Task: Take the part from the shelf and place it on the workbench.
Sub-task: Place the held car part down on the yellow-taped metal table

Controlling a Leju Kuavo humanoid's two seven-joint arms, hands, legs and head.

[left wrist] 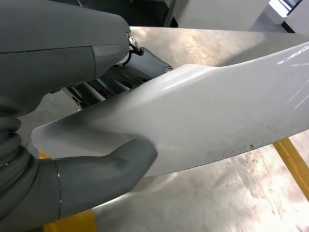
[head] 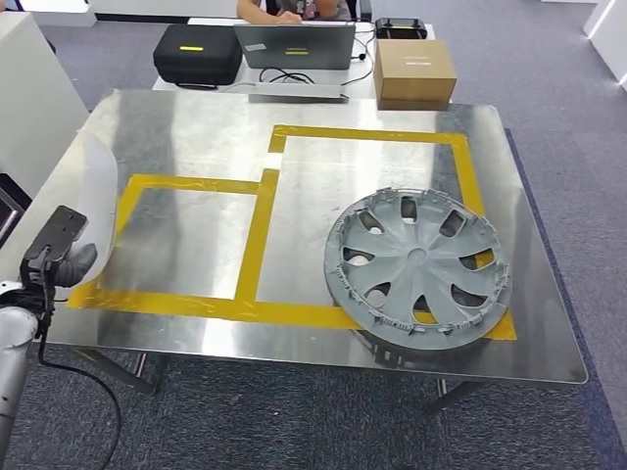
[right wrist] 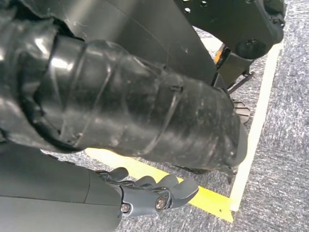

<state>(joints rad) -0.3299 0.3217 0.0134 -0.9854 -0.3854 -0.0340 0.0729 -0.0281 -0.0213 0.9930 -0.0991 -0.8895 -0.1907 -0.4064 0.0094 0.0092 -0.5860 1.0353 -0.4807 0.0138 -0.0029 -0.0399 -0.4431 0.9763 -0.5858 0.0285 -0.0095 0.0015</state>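
Observation:
A white, smooth curved part [head: 94, 191] hangs over the left end of the metal workbench [head: 192, 122], above the yellow-taped square. My left hand [head: 65, 260] grips its lower edge. In the left wrist view the white part [left wrist: 218, 116] runs between the thick grey thumb [left wrist: 109, 166] below it and the darker fingers [left wrist: 109, 79] behind it, with the steel top and yellow tape close beneath. My right hand [right wrist: 149, 191] hangs by my body over grey carpet, its fingers loosely stretched out and holding nothing.
A grey wheel cover [head: 417, 269] lies flat on the right taped square of the bench. Beyond the bench a second table carries a black case [head: 197, 54], a laptop [head: 296, 44] and a cardboard box [head: 414, 70], with a person seated behind. A white cabinet [head: 29, 108] stands at left.

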